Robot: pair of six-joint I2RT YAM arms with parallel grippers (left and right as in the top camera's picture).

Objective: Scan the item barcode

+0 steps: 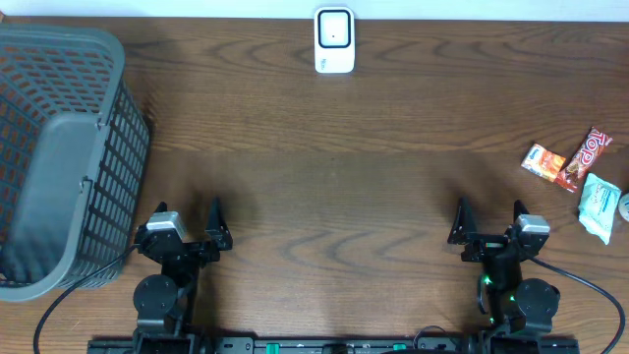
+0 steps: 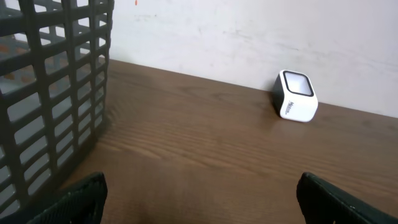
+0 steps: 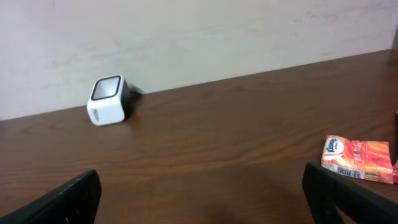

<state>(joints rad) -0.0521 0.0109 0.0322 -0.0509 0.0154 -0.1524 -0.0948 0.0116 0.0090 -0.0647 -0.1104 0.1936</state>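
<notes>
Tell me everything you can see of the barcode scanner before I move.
The barcode scanner is a small white box, seemingly plastic, with rounded corners, a dark rear and a dark-rimmed window on its tilted upper face. Print on its front is too blurred to read. It stands upright at the far middle edge of the table, near the wall, touching nothing else.

One basket (image 1: 123,167), one scanner (image 1: 334,40), three snack packets (image 1: 543,160) (perhaps a fourth at the edge), two end effectors (image 1: 187,214) (image 1: 489,214).

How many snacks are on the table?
3, at the right end of the table: an orange packet, a red wrapped bar beside it, a pale green packet nearer the front. Another may be cut off at the edge.
</notes>
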